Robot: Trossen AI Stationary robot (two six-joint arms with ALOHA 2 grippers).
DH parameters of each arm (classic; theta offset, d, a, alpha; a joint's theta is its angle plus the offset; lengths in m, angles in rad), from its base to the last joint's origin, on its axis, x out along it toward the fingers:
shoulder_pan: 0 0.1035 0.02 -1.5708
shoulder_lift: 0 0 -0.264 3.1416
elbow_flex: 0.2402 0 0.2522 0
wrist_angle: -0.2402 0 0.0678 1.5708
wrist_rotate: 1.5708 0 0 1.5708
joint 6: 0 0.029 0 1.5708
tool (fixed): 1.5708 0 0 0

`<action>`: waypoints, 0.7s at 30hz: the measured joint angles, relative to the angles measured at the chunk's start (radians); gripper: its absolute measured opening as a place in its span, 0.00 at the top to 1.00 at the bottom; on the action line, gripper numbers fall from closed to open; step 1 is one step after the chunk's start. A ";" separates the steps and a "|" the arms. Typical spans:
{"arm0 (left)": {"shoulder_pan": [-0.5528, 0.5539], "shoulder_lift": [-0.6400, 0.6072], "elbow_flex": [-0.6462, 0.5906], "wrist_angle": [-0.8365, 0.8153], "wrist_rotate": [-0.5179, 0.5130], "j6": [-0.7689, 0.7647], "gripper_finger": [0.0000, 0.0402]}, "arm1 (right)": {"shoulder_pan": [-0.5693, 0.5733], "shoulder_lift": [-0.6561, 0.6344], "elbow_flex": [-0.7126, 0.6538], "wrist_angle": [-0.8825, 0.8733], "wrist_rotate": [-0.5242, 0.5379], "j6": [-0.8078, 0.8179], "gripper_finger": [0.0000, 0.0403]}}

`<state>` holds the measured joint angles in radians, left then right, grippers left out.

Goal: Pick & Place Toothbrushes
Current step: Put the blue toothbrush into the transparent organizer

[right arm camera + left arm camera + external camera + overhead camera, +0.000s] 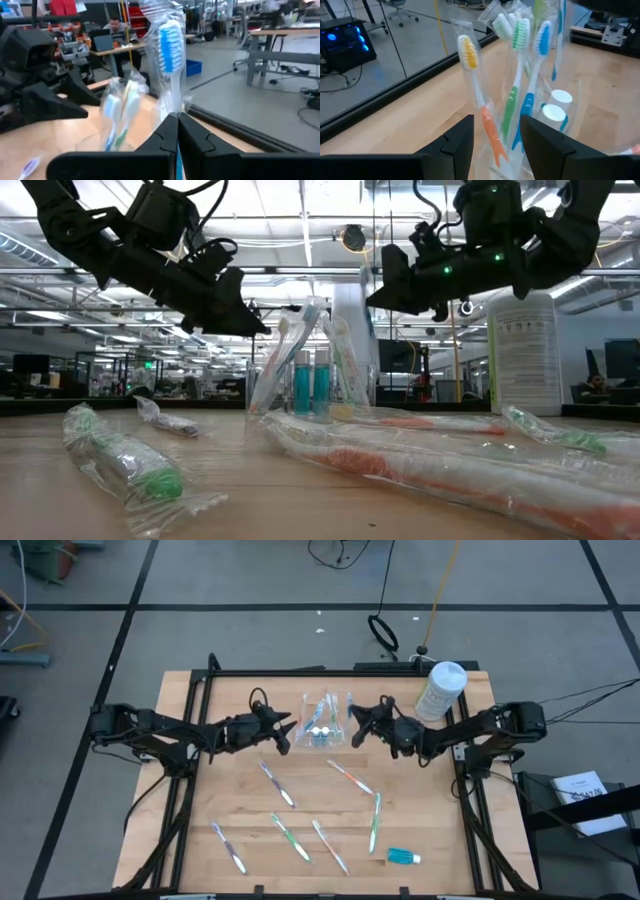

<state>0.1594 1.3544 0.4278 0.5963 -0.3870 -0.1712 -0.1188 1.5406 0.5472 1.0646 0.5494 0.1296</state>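
Several wrapped plastic toothbrushes (pixel 325 710) stand in a clear cup (pixel 322 736) near the tabletop's far edge. Right gripper (pixel 358 730) pinches a blue-bristled wrapped toothbrush (pixel 169 55) beside it; left gripper (pixel 285 730) hovers spread. Six loose wrapped toothbrushes (pixel 290 837) remain toward the near edge: roughly half done.

High view looks straight down on the counter (pixel 240 820); low view sits level at its surface. Wrist views face closely ahead of each end effector, sharing the bagged toothbrushes (pixel 515 75).

Two matte-black jointed arms, looped black cables, angular black fingers, small green lights.
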 joint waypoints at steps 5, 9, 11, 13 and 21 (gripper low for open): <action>0.000 0.000 0.000 -0.007 0.011 -0.039 0.59 | 0.000 -0.037 0.003 0.107 -0.004 -0.086 1.00; -0.005 0.000 0.000 -0.006 0.012 -0.053 0.59 | 0.003 -0.048 0.002 0.048 -0.048 -0.019 1.00; -0.009 0.000 0.000 -0.003 0.020 -0.062 0.59 | 0.003 -0.050 0.002 -0.005 -0.101 0.027 1.00; -0.016 0.000 0.000 -0.003 0.021 -0.078 0.59 | 0.003 -0.048 0.002 -0.087 -0.112 0.059 1.00; -0.067 -0.008 0.000 0.006 0.031 -0.091 0.59 | 0.003 -0.049 0.002 -0.284 -0.111 0.057 1.00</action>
<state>0.0927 1.3460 0.4276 0.6020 -0.3555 -0.2623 -0.1158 1.4918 0.5488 0.7802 0.4386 0.1863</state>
